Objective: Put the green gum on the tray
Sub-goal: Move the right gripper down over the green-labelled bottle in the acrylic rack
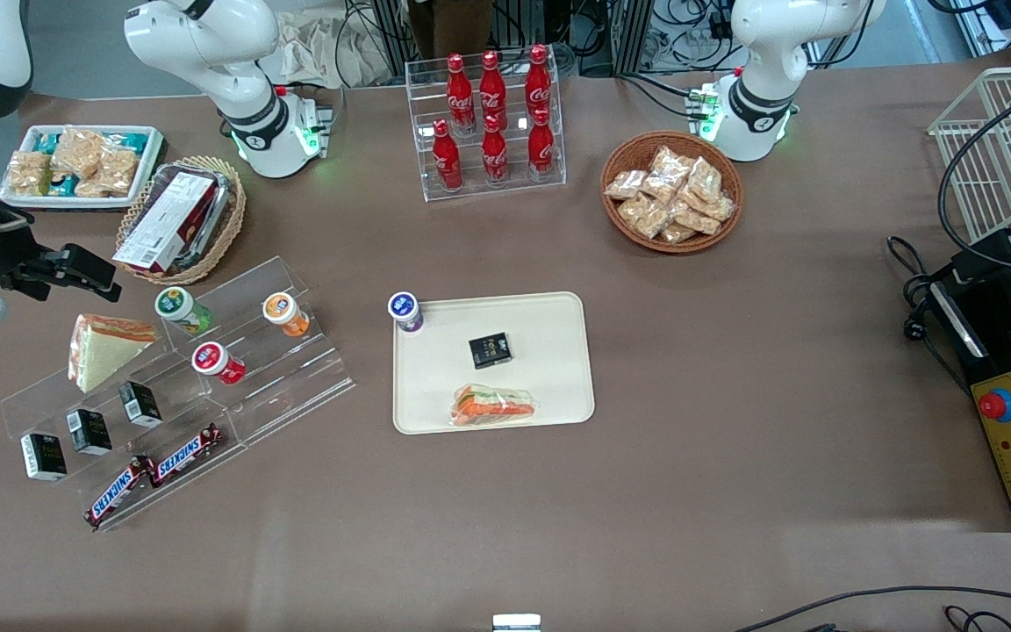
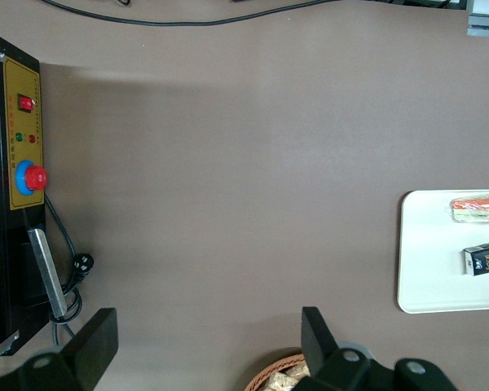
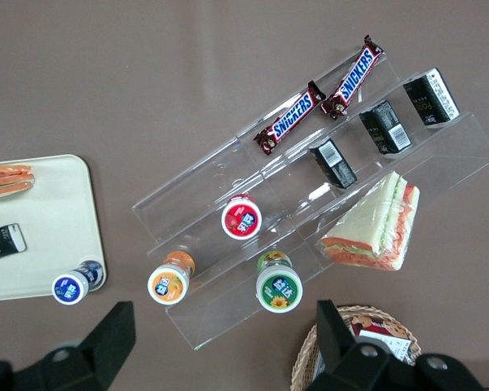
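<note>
My gripper (image 3: 220, 346) spread wide, holds nothing, hangs above clear stepped rack (image 1: 295, 373) at working arm's end of table. Green gum (image 3: 279, 287) upright on rack's top step, beside sandwich wedge (image 3: 373, 226). Four gum canisters: green, orange (image 3: 170, 281), red (image 3: 242, 218), purple (image 1: 405, 310). Two Snickers (image 1: 154, 472), three black boxes on rack. Tray (image 1: 549, 316) mid-table; purple canister at its corner, black box (image 1: 490, 349) and sandwich (image 1: 493, 405) on it, bare room between.

A cream tray (image 2: 424, 252) lies on the brown table (image 2: 228, 163), carrying a small black box (image 2: 483, 260) and a wrapped sandwich (image 2: 477, 208) a little apart. A yellow control panel (image 2: 23, 138) with a red button (image 2: 35, 177) sits well apart from it. A wicker basket's rim (image 2: 275, 376) peeks in.
</note>
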Tool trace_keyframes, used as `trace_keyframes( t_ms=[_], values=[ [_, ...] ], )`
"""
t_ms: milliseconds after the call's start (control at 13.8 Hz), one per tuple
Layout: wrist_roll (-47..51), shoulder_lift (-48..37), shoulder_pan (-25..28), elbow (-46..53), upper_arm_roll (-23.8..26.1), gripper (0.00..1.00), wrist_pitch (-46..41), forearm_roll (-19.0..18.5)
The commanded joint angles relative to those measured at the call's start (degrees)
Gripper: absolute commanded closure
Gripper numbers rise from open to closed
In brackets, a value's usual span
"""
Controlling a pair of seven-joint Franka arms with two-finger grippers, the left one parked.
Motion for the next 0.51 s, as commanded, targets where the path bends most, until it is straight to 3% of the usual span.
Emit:
trace_keyframes(
  t_ms=[0, 436],
  values=[
    [-0.8, 0.6, -0.1, 1.2, 0.1, 0.01, -0.1, -0.7],
    [-11.0, 0.3, -0.5, 0.3, -0.3, 0.01, -1.5, -0.9]
  ],
)
